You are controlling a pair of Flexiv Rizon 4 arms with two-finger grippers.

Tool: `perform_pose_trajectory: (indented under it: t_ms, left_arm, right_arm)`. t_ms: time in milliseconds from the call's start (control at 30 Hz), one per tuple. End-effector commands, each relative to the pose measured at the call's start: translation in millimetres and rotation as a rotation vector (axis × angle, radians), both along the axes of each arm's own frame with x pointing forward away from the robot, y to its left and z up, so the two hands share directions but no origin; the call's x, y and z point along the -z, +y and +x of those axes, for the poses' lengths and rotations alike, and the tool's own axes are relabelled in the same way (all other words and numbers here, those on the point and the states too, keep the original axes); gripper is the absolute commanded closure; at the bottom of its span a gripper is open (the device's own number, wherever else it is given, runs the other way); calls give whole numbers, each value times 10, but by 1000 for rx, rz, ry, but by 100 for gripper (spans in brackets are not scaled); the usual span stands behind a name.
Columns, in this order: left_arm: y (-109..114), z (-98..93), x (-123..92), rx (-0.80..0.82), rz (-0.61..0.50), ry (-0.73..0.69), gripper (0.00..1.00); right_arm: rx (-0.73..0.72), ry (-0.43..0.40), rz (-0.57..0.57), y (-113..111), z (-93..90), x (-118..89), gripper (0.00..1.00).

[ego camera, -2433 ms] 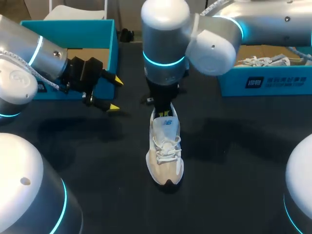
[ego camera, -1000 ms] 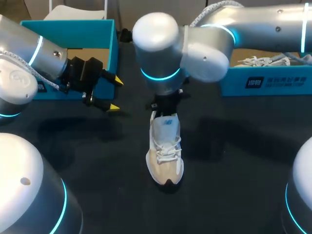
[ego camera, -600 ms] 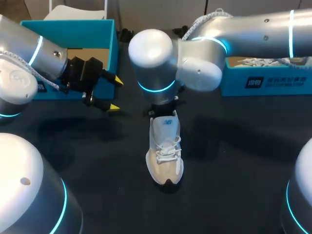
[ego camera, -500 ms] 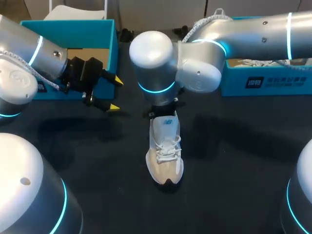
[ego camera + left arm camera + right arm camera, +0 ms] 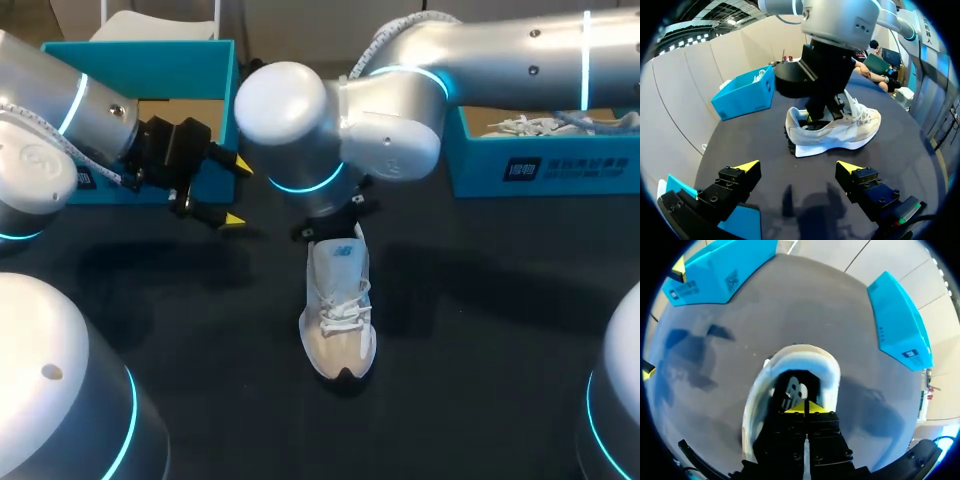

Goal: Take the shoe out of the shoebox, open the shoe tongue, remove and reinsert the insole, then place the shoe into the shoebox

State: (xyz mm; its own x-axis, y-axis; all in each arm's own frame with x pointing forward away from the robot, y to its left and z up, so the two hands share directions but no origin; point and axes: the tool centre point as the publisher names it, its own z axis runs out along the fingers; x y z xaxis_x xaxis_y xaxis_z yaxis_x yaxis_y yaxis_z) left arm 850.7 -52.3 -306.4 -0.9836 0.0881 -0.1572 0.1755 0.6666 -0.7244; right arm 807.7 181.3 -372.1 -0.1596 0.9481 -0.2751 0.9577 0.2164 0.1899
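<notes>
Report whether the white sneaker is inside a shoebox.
Out: the white lace-up sneaker stands upright on the dark table, apart from both teal cardboard shoeboxes.

Your head cam looks down on the table [image 5: 480, 300] from above and behind. Left wrist: low, side-on to the shoe [image 5: 840, 132], near. Right wrist: straight down into its opening, very close. All three share it.

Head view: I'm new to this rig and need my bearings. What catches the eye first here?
A pale sneaker stands in the middle under the right arm, whose right gripper dips into the shoe's opening, tips together. The left gripper hangs open beside a teal shoebox. A second teal shoebox sits at the far right.
</notes>
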Motion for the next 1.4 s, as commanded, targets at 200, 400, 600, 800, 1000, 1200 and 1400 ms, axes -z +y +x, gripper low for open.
perform_pose_trajectory:
  t_ms: [200,400,600,800,1000,1200,1400]
  left_arm:
    - [7,-4,-6,1,1,0,0]
    - [7,-4,-6,1,1,0,0]
    - [7,-4,-6,1,1,0,0]
    - [7,-4,-6,1,1,0,0]
    - [7,-4,-6,1,1,0,0]
    - [7,-4,-6,1,1,0,0]
    - [7,-4,-6,1,1,0,0]
  right_arm:
    - [-29,11,-79,-45,101,235,100]
    - [-34,49,-62,-34,94,499,100]
    - [-39,50,-14,36,68,587,100]
    - [-47,47,29,74,46,572,100]
    - [-76,66,105,107,36,519,100]
    - [-111,78,159,180,55,520,100]
    - [-141,90,196,231,83,516,100]
